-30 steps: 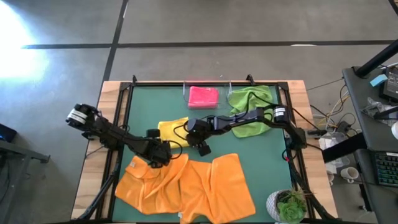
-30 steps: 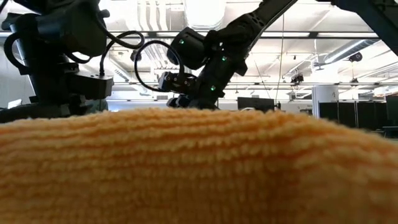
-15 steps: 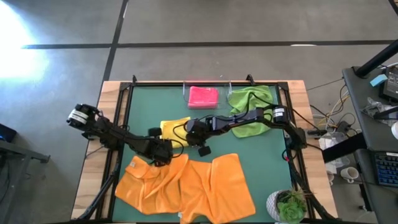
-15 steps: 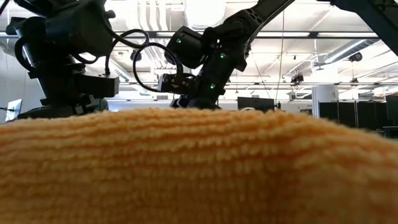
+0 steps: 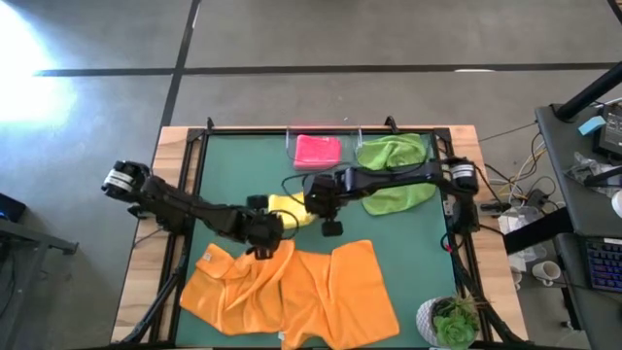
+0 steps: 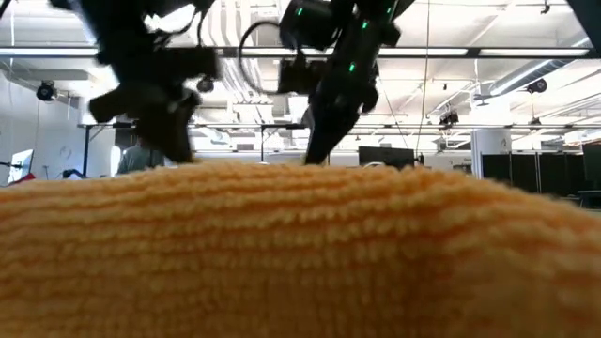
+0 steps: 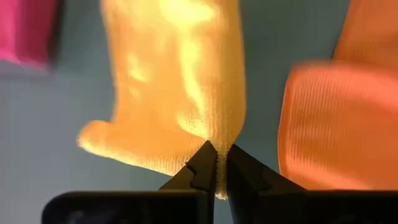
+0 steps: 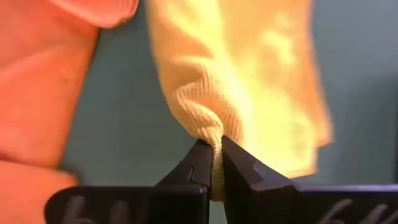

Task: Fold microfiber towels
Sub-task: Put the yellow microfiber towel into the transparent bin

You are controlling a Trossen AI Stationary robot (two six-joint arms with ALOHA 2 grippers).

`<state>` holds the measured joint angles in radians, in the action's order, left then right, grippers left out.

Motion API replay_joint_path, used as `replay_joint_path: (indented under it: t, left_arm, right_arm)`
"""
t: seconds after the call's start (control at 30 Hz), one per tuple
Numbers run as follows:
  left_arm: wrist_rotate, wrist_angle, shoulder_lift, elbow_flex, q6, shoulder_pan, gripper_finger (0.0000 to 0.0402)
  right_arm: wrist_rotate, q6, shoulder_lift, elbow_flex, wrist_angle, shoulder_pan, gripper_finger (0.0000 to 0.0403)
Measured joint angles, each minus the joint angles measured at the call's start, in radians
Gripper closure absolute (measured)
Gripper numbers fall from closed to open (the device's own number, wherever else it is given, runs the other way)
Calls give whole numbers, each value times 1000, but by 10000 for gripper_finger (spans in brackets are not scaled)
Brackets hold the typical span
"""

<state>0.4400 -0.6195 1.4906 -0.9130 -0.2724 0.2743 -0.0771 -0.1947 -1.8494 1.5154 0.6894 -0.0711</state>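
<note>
Now both grippers pinch the yellow towel (image 5: 292, 207) near the table's (image 5: 233, 160) middle — left gripper (image 7: 216, 167) and right gripper (image 8: 216, 163) each pressed on a bunched edge. Orange towels (image 5: 292, 292) lie at the near edge; pink (image 5: 318, 150) and green (image 5: 394, 165) at the far edge.

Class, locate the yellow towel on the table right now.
In the high view, the yellow towel sits mid-table, pinched between the left gripper and right gripper, just above the orange towels and below the pink towel.
</note>
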Motion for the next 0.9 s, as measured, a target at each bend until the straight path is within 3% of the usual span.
replay_joint_path:
  t: [0.2,0.5,0.67,0.9]
  left_arm:
    - [6,0,0,-154,138,-66,392]
    - [22,3,-1,-295,234,-160,392]
    - [95,15,-1,-371,311,-192,392]
    - [101,70,-1,-429,423,-272,392]
  right_arm:
    - [10,109,126,0,94,1,394]
    - [129,201,294,-4,155,1,394]
    - [217,203,352,-4,154,1,394]
    - [338,165,383,-5,122,-34,394]
